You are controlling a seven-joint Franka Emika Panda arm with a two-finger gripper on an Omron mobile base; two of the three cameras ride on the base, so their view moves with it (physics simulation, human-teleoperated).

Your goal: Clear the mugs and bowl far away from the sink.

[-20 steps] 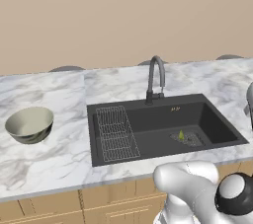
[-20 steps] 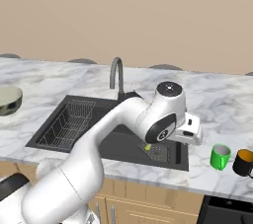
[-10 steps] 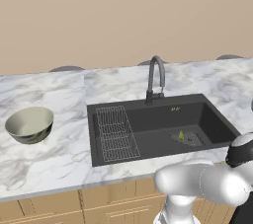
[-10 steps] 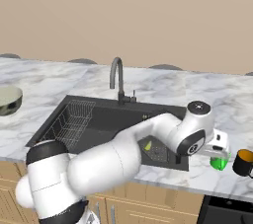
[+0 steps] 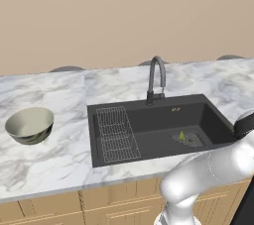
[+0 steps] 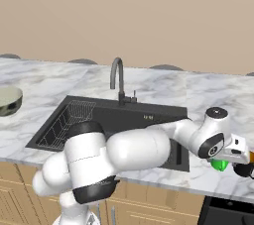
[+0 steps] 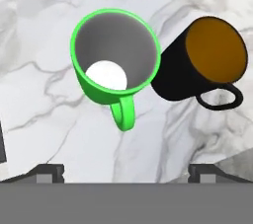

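Note:
A green mug (image 7: 116,55) with a grey inside stands upright on the marble counter, its handle toward my fingertips. A black mug (image 7: 207,60) with an orange inside stands close to it on the right. My gripper (image 7: 127,172) hovers above them, open, with nothing between its fingers (image 7: 47,171). From the right base view, the green mug (image 6: 220,164) and black mug (image 6: 244,170) sit right of the sink (image 6: 149,115), under my hand. The cream-green bowl (image 5: 30,126) rests upright on the counter left of the sink (image 5: 208,115), also seen as the bowl (image 6: 9,101).
A curved grey faucet (image 5: 156,78) rises behind the basin, and a wire rack (image 5: 116,135) lies in its left part. A small green object (image 5: 182,135) sits by the drain. The counter's front edge (image 6: 218,189) runs just below the mugs, above a black appliance.
My arm has swung right, from above the sink's right part to over the two mugs on the right counter. The gripper stays open. Bowl and mugs have not moved.

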